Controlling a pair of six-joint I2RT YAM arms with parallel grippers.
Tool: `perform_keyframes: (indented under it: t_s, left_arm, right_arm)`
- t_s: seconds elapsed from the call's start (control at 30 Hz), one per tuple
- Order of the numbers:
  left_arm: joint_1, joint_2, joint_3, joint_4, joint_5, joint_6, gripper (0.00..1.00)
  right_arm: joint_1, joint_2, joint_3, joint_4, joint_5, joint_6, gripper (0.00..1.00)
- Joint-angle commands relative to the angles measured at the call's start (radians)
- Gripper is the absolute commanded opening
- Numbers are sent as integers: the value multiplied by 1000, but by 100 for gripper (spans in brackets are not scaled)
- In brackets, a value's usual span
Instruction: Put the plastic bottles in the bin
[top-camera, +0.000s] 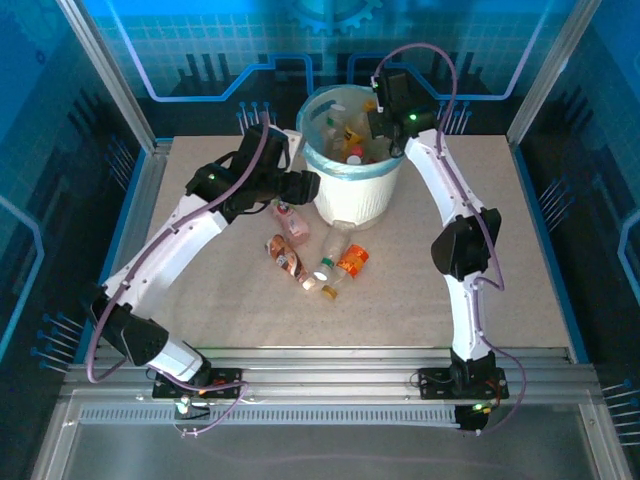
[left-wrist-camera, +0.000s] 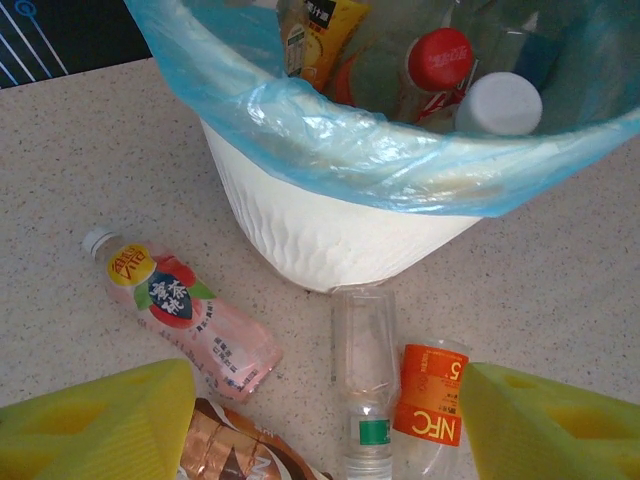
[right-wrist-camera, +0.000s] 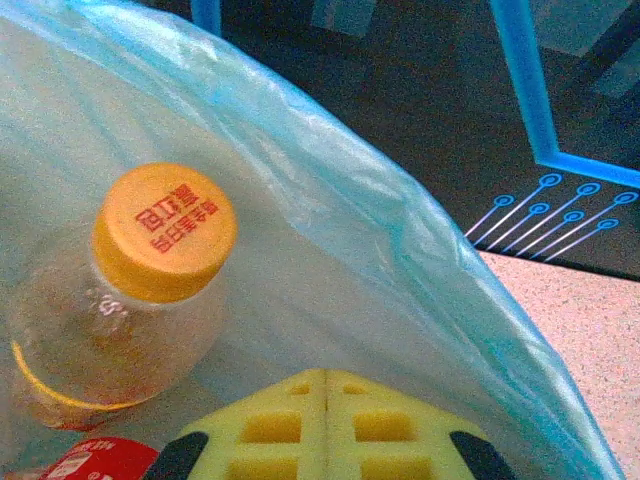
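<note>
Two grippers are being held at the bin (left-wrist-camera: 320, 235).
The left gripper (left-wrist-camera: 328, 420) is being held partly open and empty; a pink bottle (left-wrist-camera: 185, 310), a clear bottle (left-wrist-camera: 365, 370) and an orange-label bottle (left-wrist-camera: 430, 405) are lying on the table (left-wrist-camera: 100, 150) just ahead of it, before the bin. The right gripper (right-wrist-camera: 326, 425) is being held shut and empty inside the bin, with an orange-capped bottle (right-wrist-camera: 130, 290) just ahead.

Speckled beige tabletop (top-camera: 530, 300); silver aluminium rails (top-camera: 330, 385) along its near edge; blue circuit-print wall panels (top-camera: 200, 40) behind and on both sides.
</note>
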Motion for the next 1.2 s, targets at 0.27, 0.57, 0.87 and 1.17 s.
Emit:
perform_keyframes:
  t_s: [0.27, 0.57, 0.87, 1.17]
  left_arm:
    - [11, -86, 48, -39, 3, 7, 73]
    - [14, -313, -246, -21, -21, -16, 75]
    - [30, -571, -562, -46, -179, -129, 76]
    - [48, -742, -764, -4, -392, -144, 79]
  right_arm:
    - [103, -174, 106, -167, 4, 5, 22]
    - [428, -731, -786, 207, -54, -77, 38]
    - [640, -635, -1015, 220, -76, 78, 58]
    - [688, -201, -666, 88, -13, 89, 70]
